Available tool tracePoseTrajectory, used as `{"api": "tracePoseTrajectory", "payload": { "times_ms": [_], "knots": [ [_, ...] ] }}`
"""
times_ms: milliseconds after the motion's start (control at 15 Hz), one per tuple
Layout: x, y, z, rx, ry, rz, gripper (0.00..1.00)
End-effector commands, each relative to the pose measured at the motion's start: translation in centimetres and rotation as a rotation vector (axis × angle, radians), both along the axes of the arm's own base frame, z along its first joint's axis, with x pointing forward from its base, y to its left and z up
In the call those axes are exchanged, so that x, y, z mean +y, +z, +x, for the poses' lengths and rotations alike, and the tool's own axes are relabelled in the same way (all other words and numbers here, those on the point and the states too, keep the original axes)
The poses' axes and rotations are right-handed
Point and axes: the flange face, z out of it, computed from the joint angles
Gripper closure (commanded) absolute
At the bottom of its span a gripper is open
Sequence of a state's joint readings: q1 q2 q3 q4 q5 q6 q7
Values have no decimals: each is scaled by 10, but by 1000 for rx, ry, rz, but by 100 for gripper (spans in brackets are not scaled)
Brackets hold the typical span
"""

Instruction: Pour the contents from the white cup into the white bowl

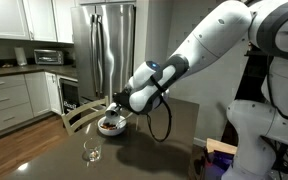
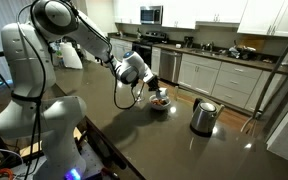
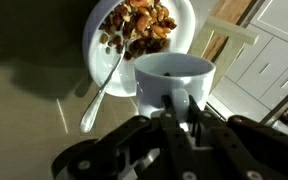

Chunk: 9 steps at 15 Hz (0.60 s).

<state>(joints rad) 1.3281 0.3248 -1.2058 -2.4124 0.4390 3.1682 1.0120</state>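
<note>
White ceramic fills the near part of the wrist view: the white cup [image 3: 174, 78] sits right against the gripper [image 3: 181, 108], whose dark fingers are closed on the cup's handle and pinch it there. Neither finger reaches inside the rim. The cup's mouth shows pale walls and only a dark speck by the near lip, so it looks nearly empty, though the view is too shallow to be sure.

Just beyond the cup, its rim overlapped by the cup's edge in this view, lies the white bowl [image 3: 92, 60]. It holds a heap of brown and orange pieces, perhaps nuts and dried fruit, and a metal spoon [image 3: 102, 92] leans out over its near rim above the table. In both exterior views the gripper hangs close above the bowl [image 1: 110, 126] [image 2: 159, 103] with the cup off the surface.

My judgement is that grasping, lifting and carrying over are done. The pour itself is either finished or close to it; what is left is emptying any last bits, righting the cup and setting it down.

Underneath is a dark, glossy table [image 1: 34, 160] that mirrors the room lights. A clear stemless glass [image 1: 91, 150] stands near the bowl, and a steel kettle [image 2: 203, 117] sits well apart. Farther off is a kitchen: a wooden chair [image 3: 229, 40], white cabinets [image 2: 214, 75], a stainless refrigerator [image 1: 109, 40] and a microwave [image 1: 49, 57].
</note>
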Motion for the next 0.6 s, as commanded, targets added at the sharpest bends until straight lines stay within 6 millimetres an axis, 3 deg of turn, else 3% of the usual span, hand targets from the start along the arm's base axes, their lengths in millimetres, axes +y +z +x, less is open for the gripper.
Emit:
{"api": "tracePoseTrajectory", "payload": {
  "times_ms": [0, 533],
  "knots": [
    [-6, 15, 3, -27, -31, 31, 96],
    [-14, 38, 3, -76, -44, 23, 96]
  ]
}}
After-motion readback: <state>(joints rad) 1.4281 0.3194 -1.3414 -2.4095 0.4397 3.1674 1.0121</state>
